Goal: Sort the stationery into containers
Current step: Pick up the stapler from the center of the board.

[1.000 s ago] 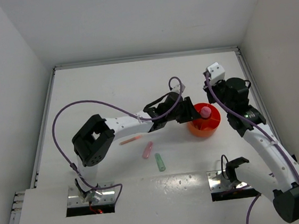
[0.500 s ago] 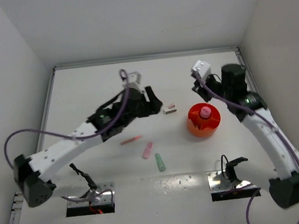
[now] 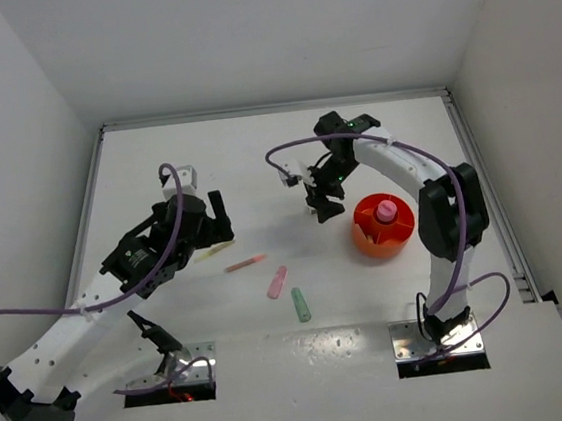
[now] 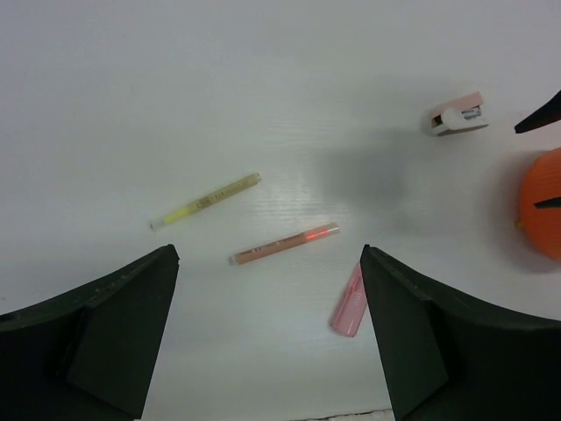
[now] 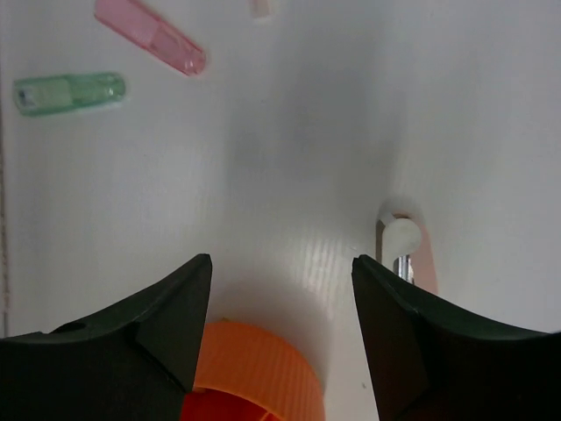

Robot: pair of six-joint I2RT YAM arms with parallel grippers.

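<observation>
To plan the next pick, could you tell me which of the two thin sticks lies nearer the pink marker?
The orange-pink stick, which lies close beside the pink marker; the yellow stick lies beyond it, farther from the marker.

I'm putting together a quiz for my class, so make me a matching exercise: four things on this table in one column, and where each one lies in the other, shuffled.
1 tube
2 green marker
3 yellow stick
4 block

a next to the pink marker
b upright in the tub
c beneath the right hand
d farthest left in the top view

Pairs: 1-b, 2-a, 3-d, 4-c
</observation>
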